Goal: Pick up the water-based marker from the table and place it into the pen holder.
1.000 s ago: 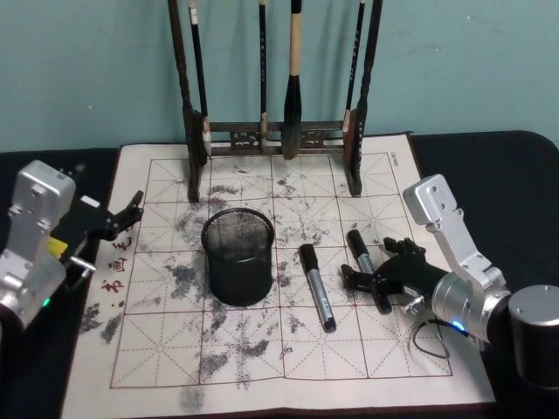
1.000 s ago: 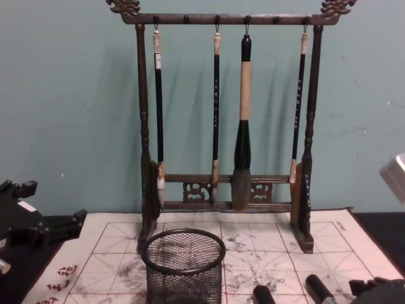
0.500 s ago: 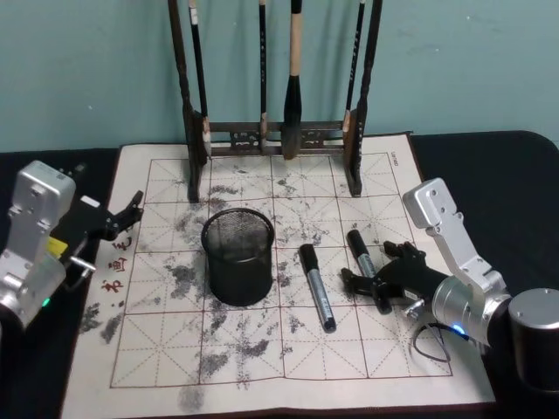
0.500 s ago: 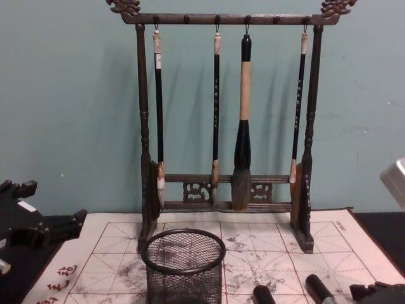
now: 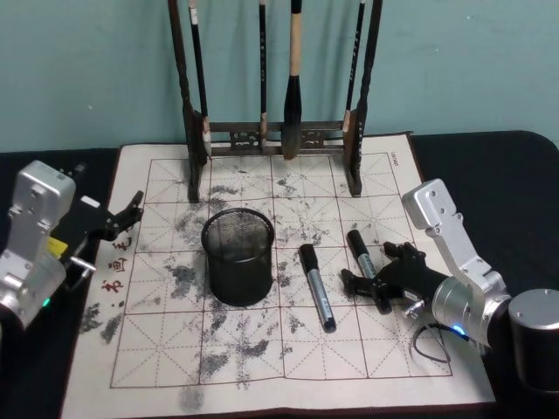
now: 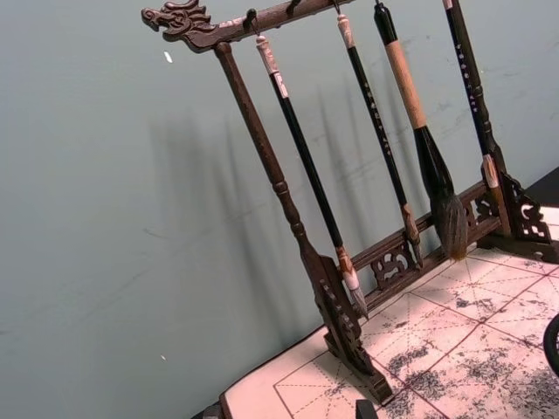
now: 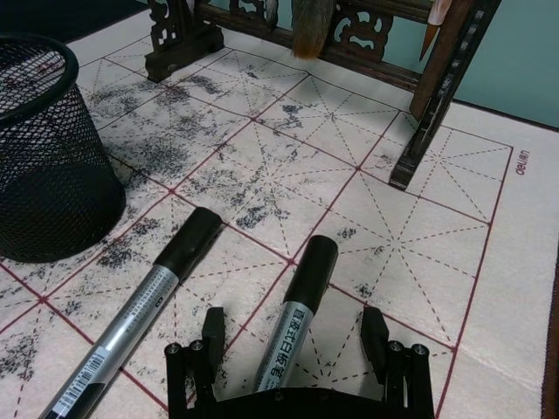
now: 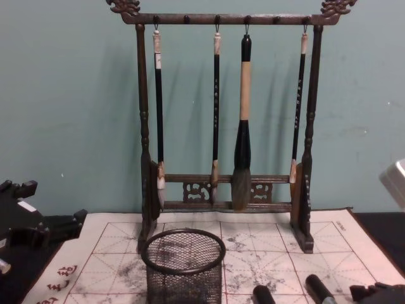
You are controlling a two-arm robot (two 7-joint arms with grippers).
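Two steps are left — the marker [image 7: 301, 297], straddled by the open right tool [image 7: 293, 319], is ungrasped, and the holder [image 5: 238, 255] is unfilled — the left tool [image 5: 133, 215] is parked open.

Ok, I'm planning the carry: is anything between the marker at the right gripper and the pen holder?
Only the second marker, flat on the mat before the pen holder; a lifted carry should clear it. The right gripper, fingers open, straddles the marker unobstructed. The left gripper is by the mat's left edge.
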